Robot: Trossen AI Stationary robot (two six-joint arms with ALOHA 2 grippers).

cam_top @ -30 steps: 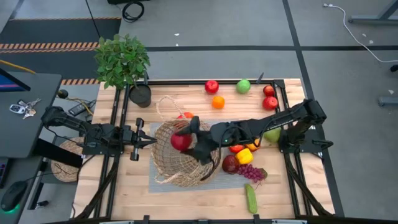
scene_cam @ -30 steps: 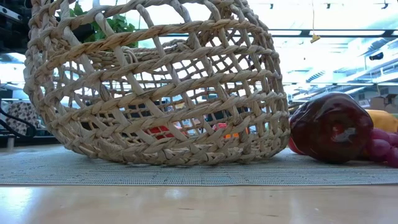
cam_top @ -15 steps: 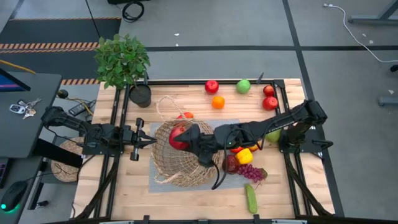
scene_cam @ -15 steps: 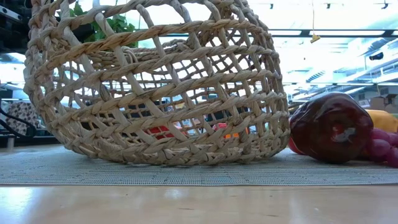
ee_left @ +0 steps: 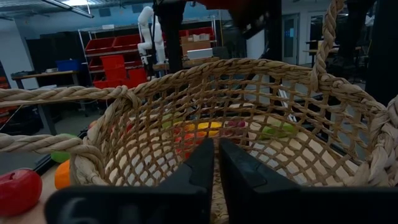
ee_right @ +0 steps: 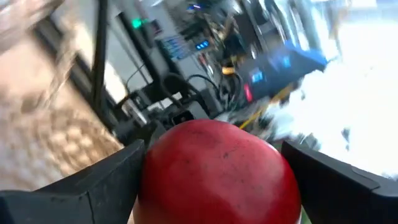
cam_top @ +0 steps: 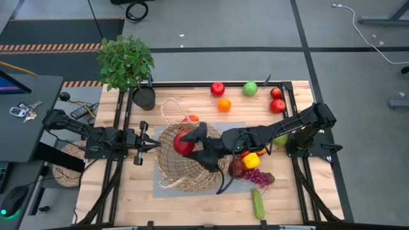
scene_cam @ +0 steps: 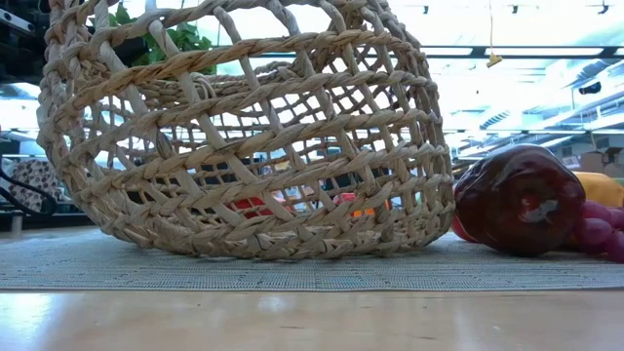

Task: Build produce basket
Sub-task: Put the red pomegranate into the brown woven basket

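Note:
The tan wicker basket [cam_top: 188,163] sits tipped on a grey mat [cam_top: 231,185] at the table's middle; it fills the low view [scene_cam: 244,136]. My right gripper [cam_top: 186,144] reaches in from the right and is shut on a red apple [cam_top: 183,144] over the basket's mouth. My left gripper [cam_top: 155,145] is at the basket's left rim with its fingers together [ee_left: 216,168]. More produce lies to the right: a dark red apple [cam_top: 237,168], a yellow piece [cam_top: 251,160], grapes [cam_top: 259,177], a cucumber [cam_top: 257,203] and a pear [cam_top: 279,138]. My left gripper's shut fingers [ee_left: 199,171] meet the basket's left rim [ee_left: 93,165], coming level from the table's left. The fingers themselves hide the place of contact, so I cannot tell how much weave is between them. The basket rests tipped on the mat. My right gripper pinches the red apple's two opposite sides [ee_right: 217,171] between its two fingers [ee_right: 93,186]. The fingers come from the table's right, pointing left. The apple is lifted clear, above the basket's mouth.
Red apples [cam_top: 217,88] [cam_top: 276,99], a green apple [cam_top: 250,88] and an orange [cam_top: 223,105] lie along the far side. A potted plant [cam_top: 126,62] stands at the far left corner. A flat woven disc [cam_top: 67,163] lies off the table's left.
My right gripper has turned about its wrist while holding the red apple over the basket, and the apple has shifted a little toward the far side. The basket and my left gripper have kept still.

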